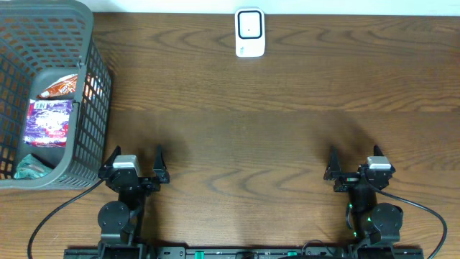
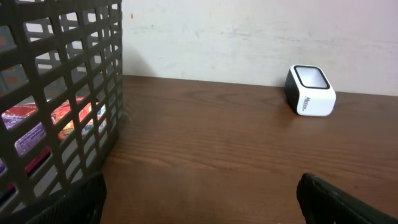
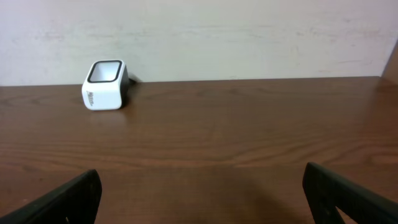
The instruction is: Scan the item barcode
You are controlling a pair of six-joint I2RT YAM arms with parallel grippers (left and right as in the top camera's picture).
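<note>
The white barcode scanner [image 1: 250, 32] stands at the far middle of the table, its window facing up; it also shows as the scanner [image 2: 310, 91] and the scanner [image 3: 104, 84] in the wrist views. Items lie in the grey basket [image 1: 97, 108] at the left: a purple packet [image 1: 48, 122], a red packet [image 1: 59, 86] and a green packet [image 1: 30, 167]. My left gripper [image 1: 137, 155] sits open near the front edge, just right of the basket, with nothing between its fingers [image 2: 74, 202]. My right gripper [image 1: 354, 160] is open and empty at the front right.
The basket wall [image 2: 62, 93] fills the left of the left wrist view, with the red packet [image 2: 74, 115] showing through the mesh. A pale wall runs behind the table's far edge. Bare wood lies between the grippers and the scanner.
</note>
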